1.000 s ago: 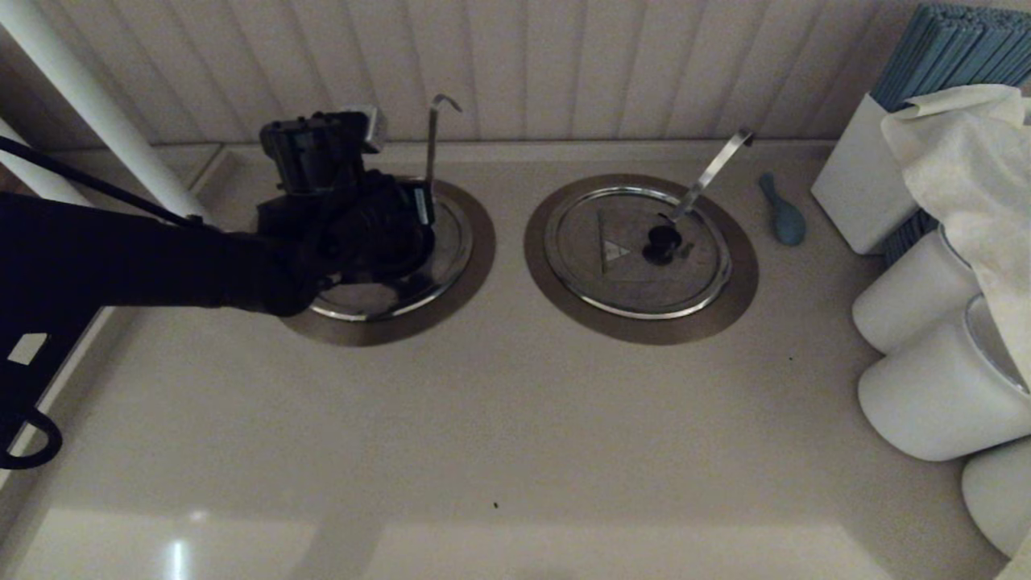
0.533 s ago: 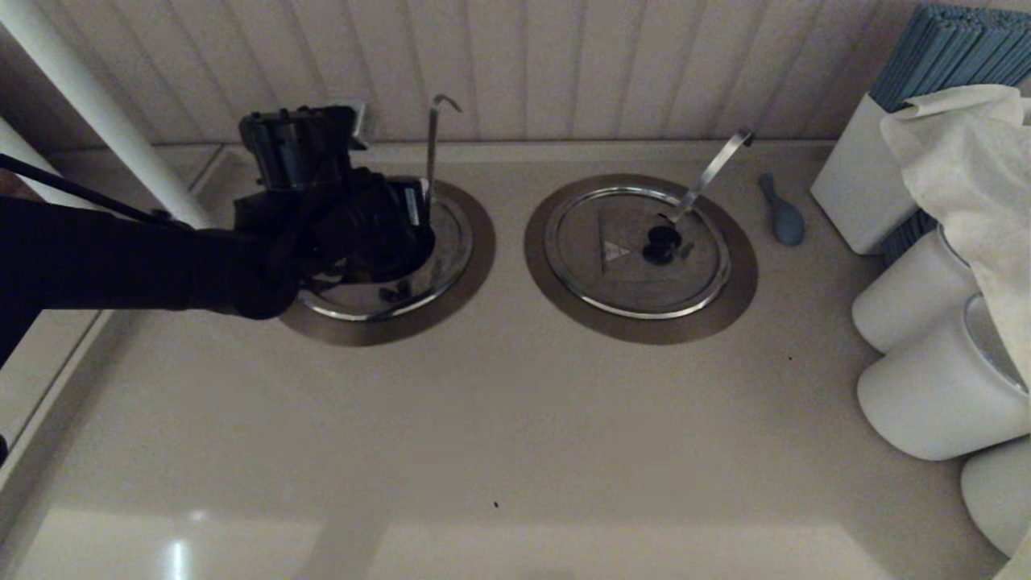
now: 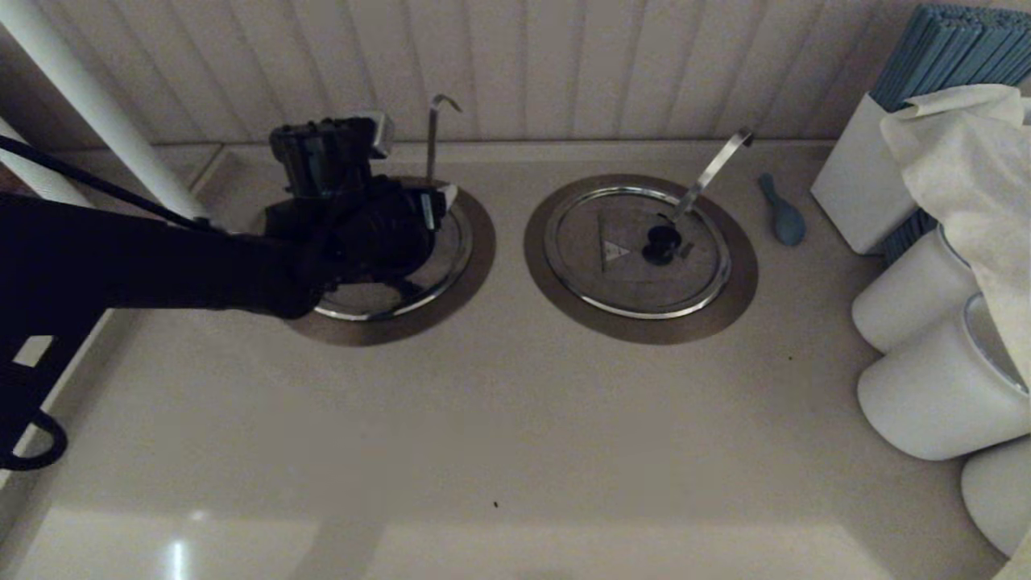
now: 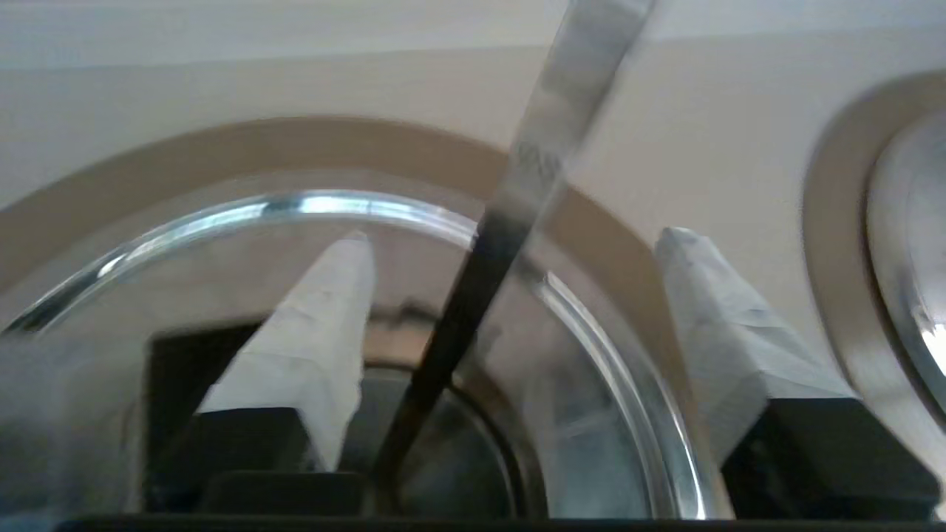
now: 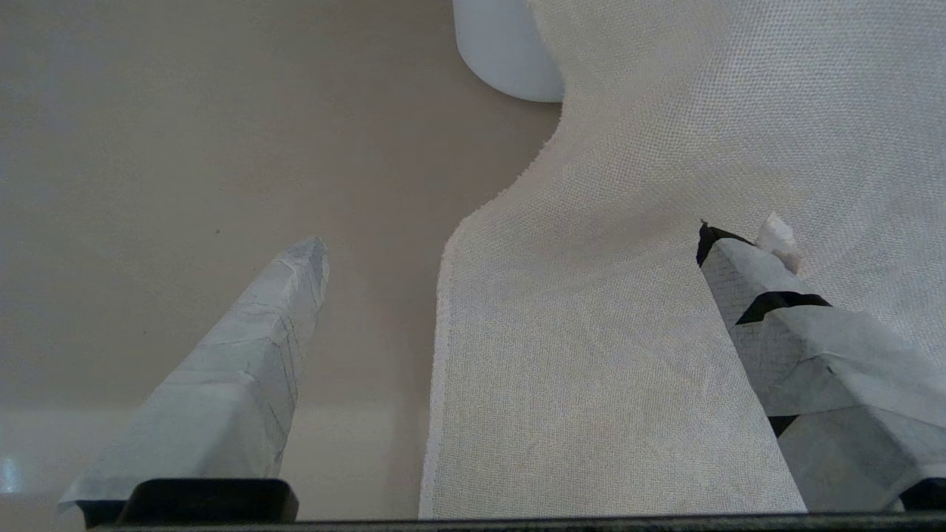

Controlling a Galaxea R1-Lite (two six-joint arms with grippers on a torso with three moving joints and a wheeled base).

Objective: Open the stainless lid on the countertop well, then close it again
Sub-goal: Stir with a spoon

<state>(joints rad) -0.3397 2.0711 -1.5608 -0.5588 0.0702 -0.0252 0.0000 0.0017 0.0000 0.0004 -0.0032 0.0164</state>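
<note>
Item: round grey stainless lid [image 3: 439,254], thin hook-topped ladle handle [image 4: 510,214] poking out past it | Location: seated flat on bronze-ringed countertop well [image 3: 475,262], counter's left | My left gripper [image 4: 510,244]: spread wide, straddling handle, ungrasped | Progress: judged opening unstarted, closing pending.

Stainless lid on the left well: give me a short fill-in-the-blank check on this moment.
1. The left tool hangs over the stainless lid with its fingers ____.
2. The ladle's thin handle rises ____ the two fingers.
3. The stainless lid lies ____ on the countertop well.
4. The right tool is open beside a white ____.

Missing: open; between; shut; cloth
</note>
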